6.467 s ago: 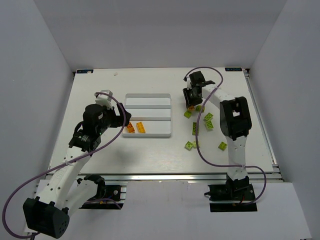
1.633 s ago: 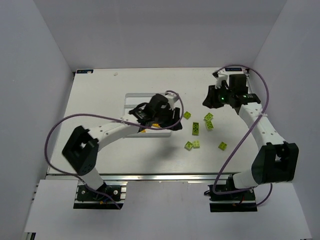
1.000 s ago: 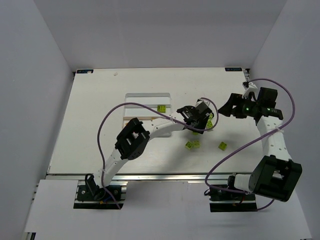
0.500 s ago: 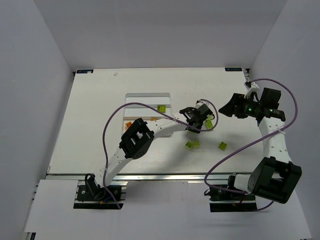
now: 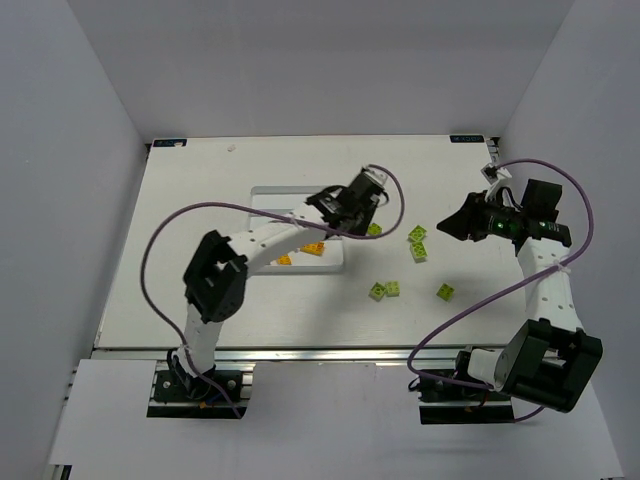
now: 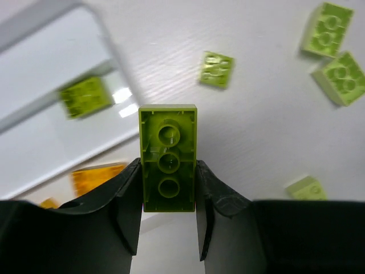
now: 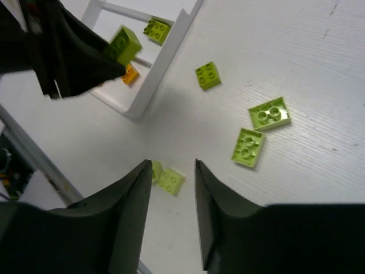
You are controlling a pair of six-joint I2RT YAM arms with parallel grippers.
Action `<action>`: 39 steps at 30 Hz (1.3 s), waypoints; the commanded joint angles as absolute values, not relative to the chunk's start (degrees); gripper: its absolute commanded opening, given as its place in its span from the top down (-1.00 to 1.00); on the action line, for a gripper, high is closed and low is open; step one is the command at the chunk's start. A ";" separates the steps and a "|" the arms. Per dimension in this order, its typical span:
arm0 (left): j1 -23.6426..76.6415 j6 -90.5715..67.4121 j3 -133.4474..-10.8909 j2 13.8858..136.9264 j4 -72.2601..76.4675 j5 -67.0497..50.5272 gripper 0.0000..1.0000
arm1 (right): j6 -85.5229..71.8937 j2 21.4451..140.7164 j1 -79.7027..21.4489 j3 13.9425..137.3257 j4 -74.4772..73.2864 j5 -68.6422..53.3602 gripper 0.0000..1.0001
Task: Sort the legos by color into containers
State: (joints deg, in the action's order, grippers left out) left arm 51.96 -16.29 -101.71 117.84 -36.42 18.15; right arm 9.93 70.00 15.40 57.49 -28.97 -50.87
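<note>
The left jaws are closed on a lime green lego [image 6: 167, 137], gripped by its long sides and held above the right end of the tray [image 5: 268, 199]. One green brick [image 7: 157, 28] lies in a compartment, apparently the middle one. Orange bricks [image 5: 283, 260] lie in the near compartment. The right jaws stand apart and empty above the table [image 5: 200, 200]. Six loose green bricks [image 5: 417, 234] lie on the table right of the tray.
</note>
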 commanded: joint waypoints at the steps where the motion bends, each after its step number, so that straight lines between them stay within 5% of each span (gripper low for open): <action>1: 47.47 -9.32 -95.47 108.92 -34.19 16.26 1.00 | 15.46 71.19 15.38 57.48 -31.37 -57.04 0.22; 5: 41.68 -5.29 -89.40 106.70 -31.91 16.43 1.00 | 19.94 72.42 15.29 57.75 -33.57 -59.23 0.41; 13: 35.68 -2.64 -89.99 110.82 -31.38 14.15 0.99 | 22.50 73.04 14.68 57.39 -34.37 -59.94 0.29; 16: 34.28 -2.20 -91.57 113.20 -31.46 13.62 0.83 | 22.67 73.39 14.50 57.39 -34.37 -59.59 0.17; 25: 31.47 -2.72 -94.75 116.72 -33.58 12.39 -0.13 | 28.63 73.83 10.02 58.01 -36.03 -56.70 -0.34; 30: 30.94 -3.34 -93.96 114.09 -33.66 11.08 -0.21 | 32.69 75.49 5.73 58.53 -32.62 -48.79 -0.47; 31: 30.94 -3.34 -93.61 113.65 -33.23 10.64 -0.66 | 32.87 76.46 4.06 58.97 -32.00 -47.47 -0.48; 39: 30.94 -9.49 -81.01 97.68 -31.22 8.88 -0.57 | 30.68 89.96 -9.48 67.22 -25.40 -26.65 -0.73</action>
State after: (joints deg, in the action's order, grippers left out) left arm 31.03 -6.24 -87.37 110.02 -32.86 10.87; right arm 30.50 85.56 -6.22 62.72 -29.71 -36.47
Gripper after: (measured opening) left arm 0.800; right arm 0.844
